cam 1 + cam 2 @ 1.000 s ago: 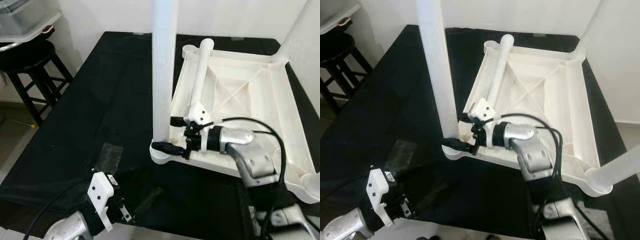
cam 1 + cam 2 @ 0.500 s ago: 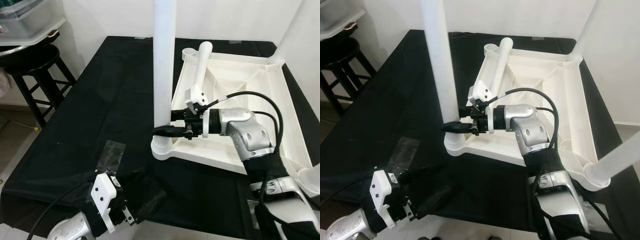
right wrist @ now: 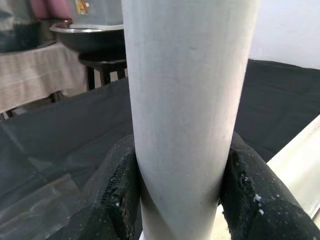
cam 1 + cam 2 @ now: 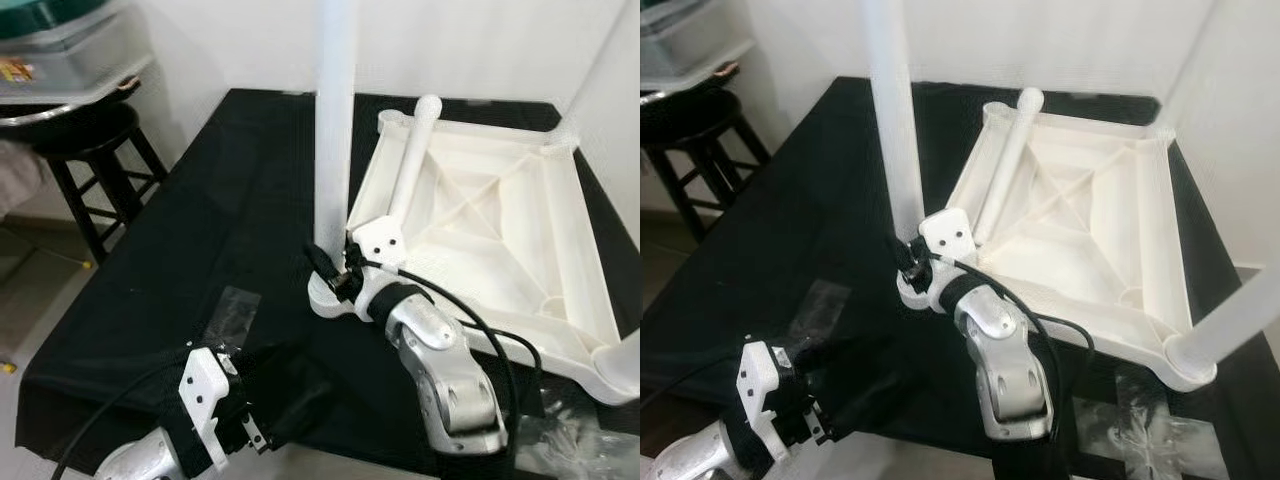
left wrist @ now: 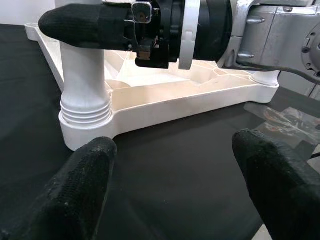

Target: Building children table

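Three legs stand up from the upturned tabletop (image 4: pixel 480 215) on the black cloth (image 4: pixel 200 230): the near-left leg (image 4: pixel 335 120), one at the far right corner and one at the near right corner. A fourth leg (image 4: pixel 410 160) lies loose along the tabletop's left rim, its socket at the far left corner unfilled. So I'd judge the job roughly three quarters done, with that last leg to be stood up and screwed in.

Going left to right: a stool (image 4: pixel 85 160) with a tub on it stands off the table's left side. The left gripper (image 5: pixel 170 185) hovers low over the cloth by the near edge, fingers spread wide and holding nothing, pointed at the base of the near-left leg. The right gripper (image 4: pixel 335 275) is clamped on that leg just above its threaded collar; the right wrist view shows a black finger (image 3: pixel 117 195) pressed to each side of the white tube.

Compared with a second ago, the right arm has swung round: then it reached across from the right with its wrist over the tabletop's rim, now its elbow sits near the table's front edge and the fingers come at the leg from below. The grip stays low on the same leg. The left gripper has scarcely moved. The camera has shifted too.
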`<state>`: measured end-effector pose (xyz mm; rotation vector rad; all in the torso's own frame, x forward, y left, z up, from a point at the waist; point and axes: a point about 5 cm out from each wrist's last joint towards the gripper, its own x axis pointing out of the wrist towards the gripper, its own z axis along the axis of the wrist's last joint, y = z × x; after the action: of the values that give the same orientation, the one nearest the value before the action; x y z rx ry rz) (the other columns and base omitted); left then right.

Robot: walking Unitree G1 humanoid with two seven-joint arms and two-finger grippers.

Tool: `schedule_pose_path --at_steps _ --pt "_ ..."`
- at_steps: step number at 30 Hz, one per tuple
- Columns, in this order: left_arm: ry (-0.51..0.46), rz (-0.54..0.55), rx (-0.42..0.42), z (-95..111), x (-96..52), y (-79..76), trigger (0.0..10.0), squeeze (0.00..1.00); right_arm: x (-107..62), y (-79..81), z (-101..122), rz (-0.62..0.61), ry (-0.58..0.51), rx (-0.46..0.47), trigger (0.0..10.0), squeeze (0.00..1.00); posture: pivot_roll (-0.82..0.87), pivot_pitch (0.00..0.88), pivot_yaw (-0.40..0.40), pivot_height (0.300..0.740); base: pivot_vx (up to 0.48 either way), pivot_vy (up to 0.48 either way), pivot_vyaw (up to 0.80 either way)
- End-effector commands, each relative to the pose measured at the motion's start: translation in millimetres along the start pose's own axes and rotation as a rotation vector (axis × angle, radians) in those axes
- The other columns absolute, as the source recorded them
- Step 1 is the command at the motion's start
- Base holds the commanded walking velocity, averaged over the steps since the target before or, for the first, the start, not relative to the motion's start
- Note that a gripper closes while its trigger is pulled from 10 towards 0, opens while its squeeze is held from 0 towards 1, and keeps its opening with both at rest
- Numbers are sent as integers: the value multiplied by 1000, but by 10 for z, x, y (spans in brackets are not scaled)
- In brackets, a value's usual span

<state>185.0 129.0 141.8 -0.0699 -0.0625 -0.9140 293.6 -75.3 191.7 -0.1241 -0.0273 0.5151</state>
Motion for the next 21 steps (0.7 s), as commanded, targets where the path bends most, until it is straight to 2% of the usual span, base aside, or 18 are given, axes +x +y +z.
schedule_pose_path --at_steps 1,3,4,9,10,11,12,13,14,15,17,21 --pt "34 -4 -3 -49 -6 38 10000 0 -30 -36 -412 -6 226 3 0 0 -19 206 13 740 0 0 0" --pt "34 -4 -3 -49 -6 38 10000 0 -30 -36 -412 -6 226 3 0 0 -19 206 13 740 0 0 0" --pt "32 0 -1 -50 4 46 10000 0 -3 -46 -401 8 230 0 10000 0 -20 203 15 740 0 0 0" --pt "30 4 0 -51 11 50 10000 0 16 -39 -389 40 235 1 10000 0 -19 200 14 740 0 0 0" --pt "29 5 -2 -54 16 50 10000 0 86 -74 -254 113 170 12 10000 1000 -16 193 10 740 0 0 0" --pt "29 4 -5 -58 24 46 10000 0 147 -110 -98 223 78 -13 10000 1000 -17 187 10 740 0 0 0" --pt "29 4 -5 -58 24 46 10000 0 147 -110 -98 223 78 -13 10000 1000 -17 187 10 740 0 0 0" --pt "29 1 -7 -62 33 40 10000 0 157 -131 17 362 11 -16 10000 659 -18 185 7 740 0 0 0" --pt "29 1 -7 -62 33 40 10000 0 157 -131 17 362 11 -16 10000 659 -18 185 7 740 0 0 0" --pt "28 -1 -9 -65 41 36 10000 0 149 -154 79 459 -26 -26 10000 0 -18 183 7 740 0 0 0" --pt "26 -4 -9 -75 71 21 10000 0 173 -269 65 597 -7 -88 10000 0 -11 174 -6 740 0 0 0" --pt "25 -5 -8 -82 93 13 10000 0 204 -336 57 669 13 -97 10000 0 -9 171 -13 740 0 0 0"
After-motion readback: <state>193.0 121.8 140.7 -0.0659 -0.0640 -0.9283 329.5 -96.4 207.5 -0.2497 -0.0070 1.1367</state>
